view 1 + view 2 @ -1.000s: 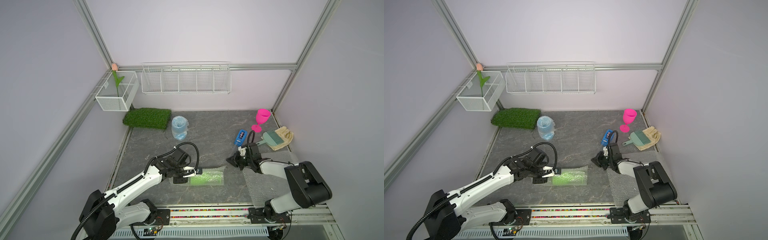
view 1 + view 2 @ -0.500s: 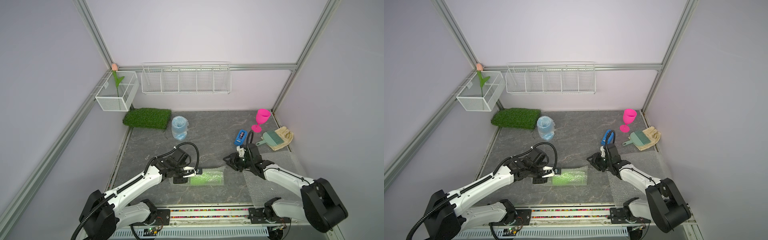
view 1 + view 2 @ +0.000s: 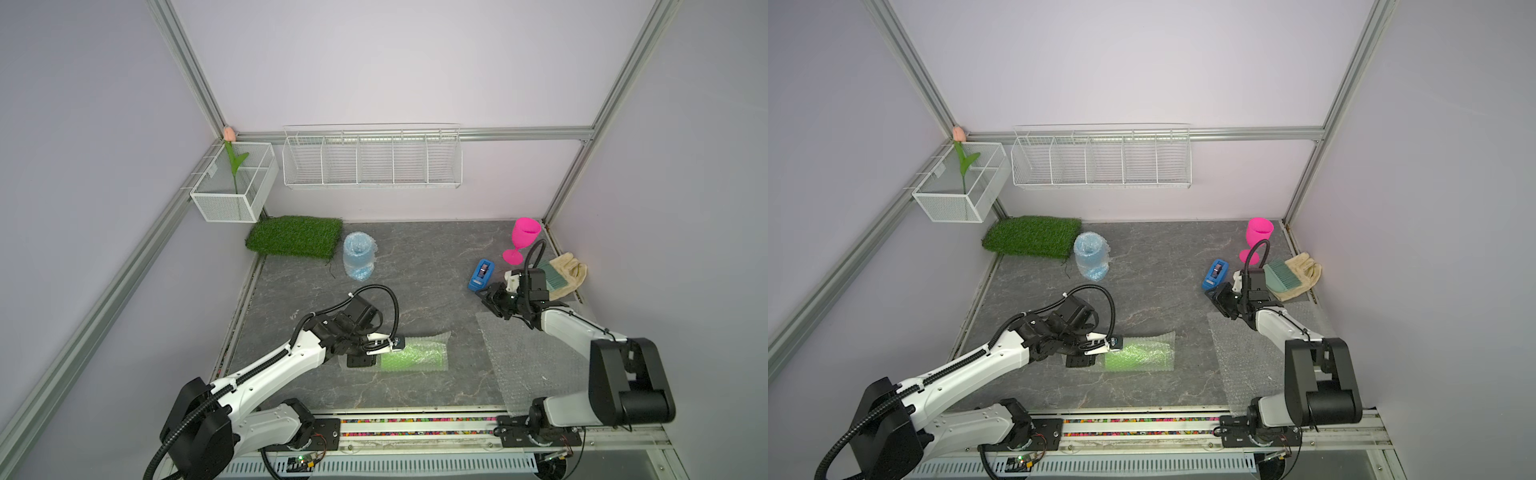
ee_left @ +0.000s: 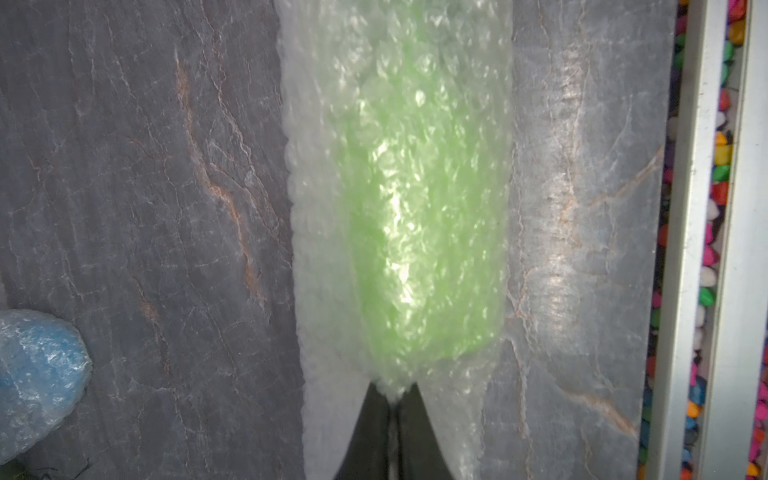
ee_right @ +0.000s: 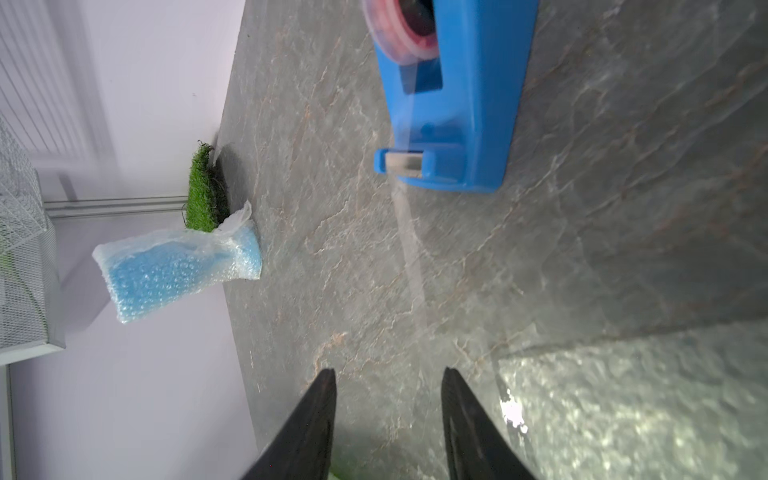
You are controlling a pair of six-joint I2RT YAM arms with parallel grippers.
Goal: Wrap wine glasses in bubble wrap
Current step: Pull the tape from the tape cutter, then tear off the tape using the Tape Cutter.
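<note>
Robot lab cell (aluminium frame (image 3: 189,68), bare lilac walls (image 3: 395,62))

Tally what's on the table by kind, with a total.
Goblets: 3 (blue goblet, green goblet, both wrapped; pink goblet, bare)
Flat wrap sheet: 1
Tape dispenser: 1
Brush: 1
Glove: 1
Grass mat: 1
Total: 8

Unwrapped goblet (image 3: 524,236) stands behind tape dispenser (image 3: 481,274) and glove (image 3: 572,271).

Left gripper (image 4: 390,397) pinched closed, arm stretched forward and low over the table. Right gripper (image 5: 388,374) jaws apart, arm extended forward, low.
</note>
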